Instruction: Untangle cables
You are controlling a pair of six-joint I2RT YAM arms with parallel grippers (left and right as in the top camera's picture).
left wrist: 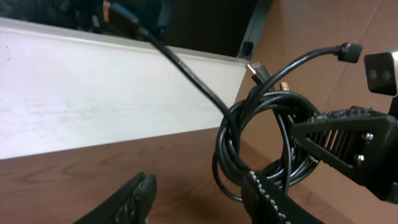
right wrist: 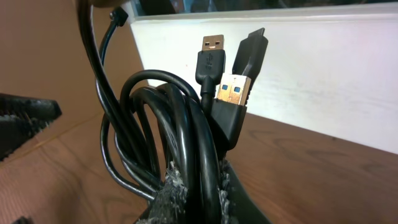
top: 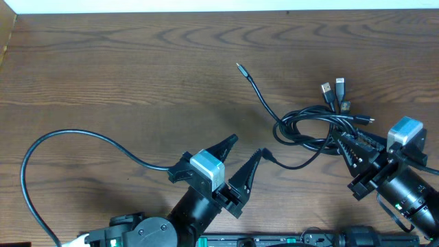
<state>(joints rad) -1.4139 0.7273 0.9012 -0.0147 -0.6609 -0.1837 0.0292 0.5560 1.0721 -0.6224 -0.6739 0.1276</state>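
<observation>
The cables (top: 309, 125) hang as a coiled black tangle in the air over the right of the table, with USB plugs (top: 335, 90) sticking out at the far side. One loose strand (top: 255, 87) runs up and to the left. My right gripper (top: 340, 141) is shut on the coil's right side; in the right wrist view its fingers (right wrist: 169, 194) pinch several strands (right wrist: 198, 140) below the plugs (right wrist: 225, 93). My left gripper (top: 246, 146) stands open just left of the tangle with nothing between its fingers. A cable end (top: 266, 152) lies at its right fingertip. The coil (left wrist: 261, 134) hangs ahead of the open left gripper (left wrist: 199, 182).
A thin black cord (top: 65, 135) loops across the left of the table from the left arm's wrist. A white wall (left wrist: 93, 106) borders the far table edge. The right gripper (left wrist: 348, 140) shows close by in the left wrist view.
</observation>
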